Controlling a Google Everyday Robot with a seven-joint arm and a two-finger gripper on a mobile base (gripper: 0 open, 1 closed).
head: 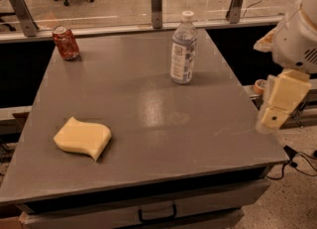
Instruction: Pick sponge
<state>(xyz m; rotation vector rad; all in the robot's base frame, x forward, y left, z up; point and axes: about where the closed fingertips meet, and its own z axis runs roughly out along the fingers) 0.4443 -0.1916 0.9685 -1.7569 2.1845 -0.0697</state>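
Note:
The sponge (82, 138) is a pale yellow thick foam slab with wavy edges. It lies flat on the grey table (148, 104), near the front left corner. My gripper (272, 118), with pale yellow blocky parts, hangs at the table's right edge, just over its front right part. It is far to the right of the sponge, apart from it, and holds nothing that I can see.
A clear water bottle (182, 47) stands upright at the back middle-right. A red soda can (66, 43) stands at the back left corner. A low glass rail with metal posts (156, 5) runs behind the table. A drawer handle (157, 214) is below the front edge.

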